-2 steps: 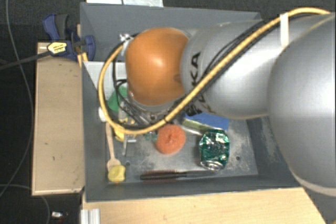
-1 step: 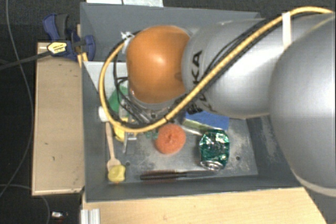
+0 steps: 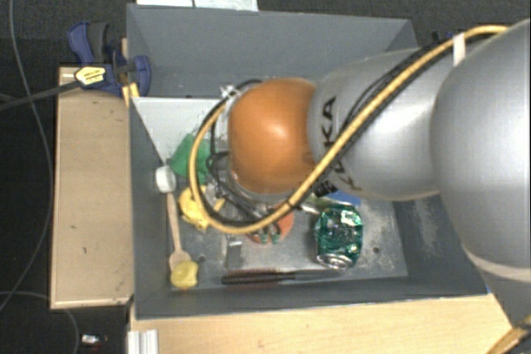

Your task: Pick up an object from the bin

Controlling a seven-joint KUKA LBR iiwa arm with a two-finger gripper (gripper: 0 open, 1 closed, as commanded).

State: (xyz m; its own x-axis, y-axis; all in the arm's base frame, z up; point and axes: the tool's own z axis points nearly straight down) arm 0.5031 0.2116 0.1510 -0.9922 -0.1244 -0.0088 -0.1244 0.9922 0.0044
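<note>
Seemingly low over the left of the bin (image 3: 274,46), your orange wrist cover (image 3: 270,133) hides the grasp: wide or narrow, you cannot tell. Beside it lies a crushed green can (image 3: 338,236), probably light, thin-walled, slick; take it across its dented middle.

The silver arm (image 3: 415,128) reaches from the right over the grey metal bin (image 3: 274,46), wrist pointing down toward the bin's left-centre. A rounded orange cover (image 3: 270,133) caps the wrist, and a yellow cable (image 3: 373,107) loops around it.
</note>
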